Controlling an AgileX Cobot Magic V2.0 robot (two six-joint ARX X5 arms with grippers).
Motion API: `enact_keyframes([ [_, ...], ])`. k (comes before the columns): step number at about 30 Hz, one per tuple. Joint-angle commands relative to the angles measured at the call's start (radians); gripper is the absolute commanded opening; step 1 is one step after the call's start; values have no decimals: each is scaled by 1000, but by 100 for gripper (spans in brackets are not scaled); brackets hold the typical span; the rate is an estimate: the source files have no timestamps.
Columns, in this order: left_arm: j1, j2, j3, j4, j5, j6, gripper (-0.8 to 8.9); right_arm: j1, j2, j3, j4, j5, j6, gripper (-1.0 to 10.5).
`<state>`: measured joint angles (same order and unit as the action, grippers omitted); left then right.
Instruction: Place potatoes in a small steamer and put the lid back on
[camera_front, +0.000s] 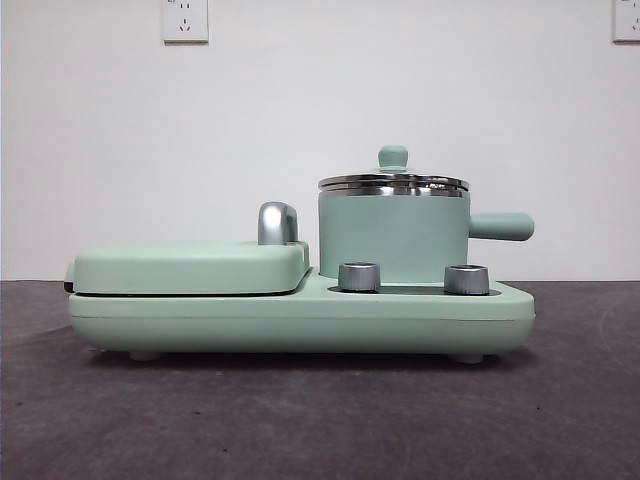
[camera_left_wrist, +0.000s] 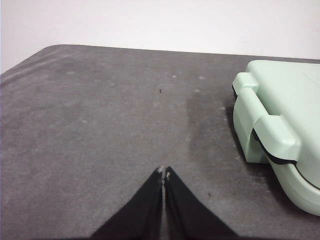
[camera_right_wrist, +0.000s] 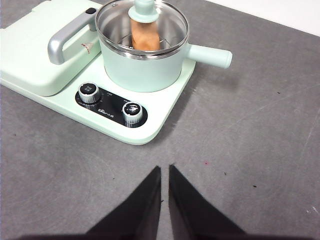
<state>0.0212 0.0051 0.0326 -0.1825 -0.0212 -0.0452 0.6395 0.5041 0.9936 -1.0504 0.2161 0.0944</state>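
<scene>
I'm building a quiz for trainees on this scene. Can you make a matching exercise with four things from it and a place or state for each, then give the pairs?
Things:
1. potato
2. lid
3. two dials
4. left gripper

Places or states:
A. on the appliance base, in front of the small steamer
B. closed on the steamer's steel rim
C. jaws together over bare table, holding nothing
D. inside the steamer, seen through the glass

Pairs: 1-D, 2-B, 3-A, 4-C
</scene>
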Motion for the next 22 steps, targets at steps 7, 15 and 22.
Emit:
enact_keyframes([
  [7,-1,-1,-19,-4,1,-4,6,7,2,9,21,23,-1,21],
  [15,-1,-1,-19,-4,1,-4,6,-109,-69,-117,204,111,-29,21],
  [22,-1,-1,-19,-5,1,-4,6,-396,-265,-608,724,-84,-103,21],
])
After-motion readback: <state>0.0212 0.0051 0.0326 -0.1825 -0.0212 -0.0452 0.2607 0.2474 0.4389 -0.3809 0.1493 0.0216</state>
